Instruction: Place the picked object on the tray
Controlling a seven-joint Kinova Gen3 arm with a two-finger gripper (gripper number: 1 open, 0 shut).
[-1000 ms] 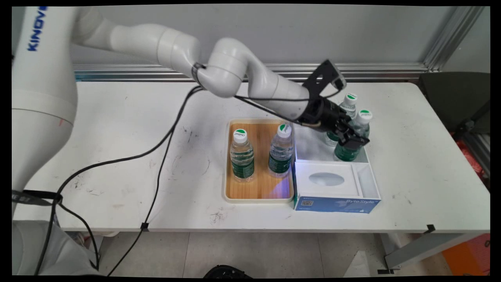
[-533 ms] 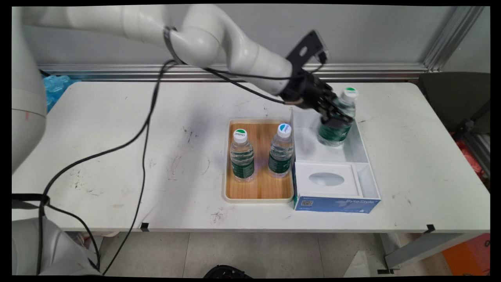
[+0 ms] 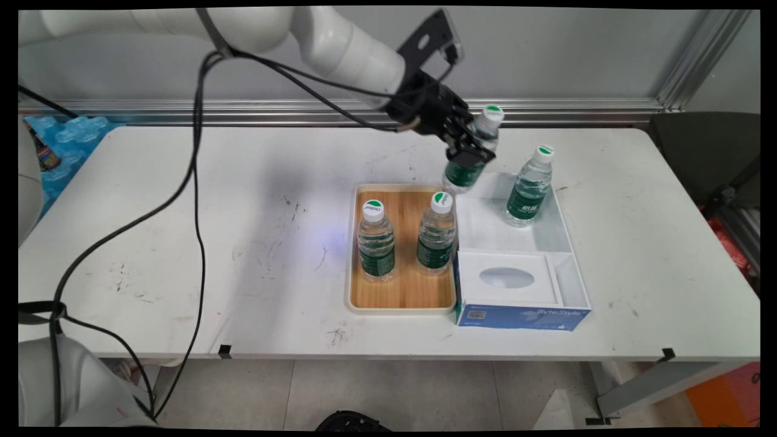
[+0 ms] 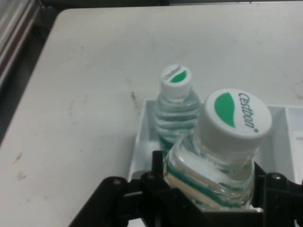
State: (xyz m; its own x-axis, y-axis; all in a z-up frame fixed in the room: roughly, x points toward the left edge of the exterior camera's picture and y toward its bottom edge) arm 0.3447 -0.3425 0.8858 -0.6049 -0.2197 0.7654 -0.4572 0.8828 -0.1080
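Lifted out of the white box (image 3: 561,233), the water bottle (image 3: 470,159) hangs tilted, pinched in the end effector (image 3: 464,149) above the box's far left corner.

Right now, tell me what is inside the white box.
One bottle stands in the far compartment of the white box. The near part holds a white insert with an oval hollow; whatever lies under it is covered. The gripper holds another bottle above the box's far left corner.

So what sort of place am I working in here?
Likely a robotics lab bench: a scuffed white table against an aluminium-framed wall, where the black two-finger gripper holds a clear green-labelled water bottle.
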